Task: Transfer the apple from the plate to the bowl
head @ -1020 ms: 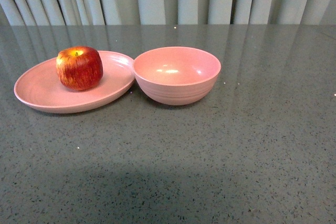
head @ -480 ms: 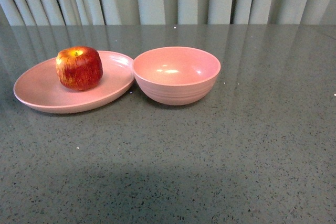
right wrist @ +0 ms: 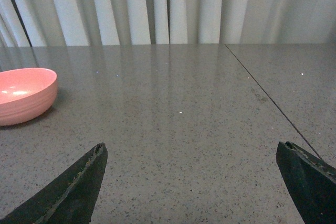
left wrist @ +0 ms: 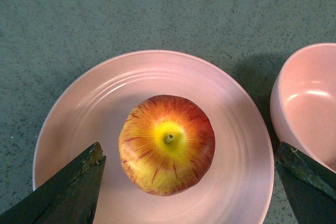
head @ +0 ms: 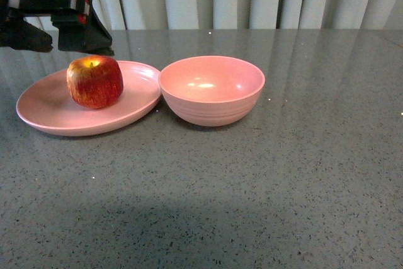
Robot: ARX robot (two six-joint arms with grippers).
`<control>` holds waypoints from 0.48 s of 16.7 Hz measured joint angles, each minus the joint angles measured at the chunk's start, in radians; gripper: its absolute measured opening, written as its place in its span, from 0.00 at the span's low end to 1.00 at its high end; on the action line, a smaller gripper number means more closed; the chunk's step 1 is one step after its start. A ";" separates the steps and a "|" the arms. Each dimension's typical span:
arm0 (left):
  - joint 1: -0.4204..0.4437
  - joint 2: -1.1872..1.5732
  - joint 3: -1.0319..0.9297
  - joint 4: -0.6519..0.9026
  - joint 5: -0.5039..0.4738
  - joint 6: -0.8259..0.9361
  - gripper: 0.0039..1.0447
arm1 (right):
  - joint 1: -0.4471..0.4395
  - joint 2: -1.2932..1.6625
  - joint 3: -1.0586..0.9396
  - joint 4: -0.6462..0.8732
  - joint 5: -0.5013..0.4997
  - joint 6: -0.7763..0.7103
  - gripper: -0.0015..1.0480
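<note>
Apple (left wrist: pixel 167 144) centred on plate (left wrist: pixel 79 108), room around; left jaws wide.

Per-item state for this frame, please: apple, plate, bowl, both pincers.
apple: on the plate, stem up, not gripped.
plate: flat on the table, carrying the apple.
bowl: upright, empty, right beside the plate.
left pincer: open, above the apple, not touching it.
right pincer: open, holding nothing.
</note>
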 joint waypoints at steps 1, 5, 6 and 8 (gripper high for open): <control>-0.005 0.024 0.011 -0.004 0.004 0.000 0.94 | 0.000 0.000 0.000 0.000 0.000 0.000 0.94; -0.011 0.087 0.048 -0.016 0.017 0.000 0.94 | 0.000 0.000 0.000 0.000 0.000 0.000 0.94; -0.011 0.097 0.057 -0.019 0.016 0.000 0.94 | 0.000 0.000 0.000 0.000 0.000 0.000 0.94; -0.011 0.122 0.085 -0.034 0.017 0.000 0.94 | 0.000 0.000 0.000 0.000 0.000 0.000 0.94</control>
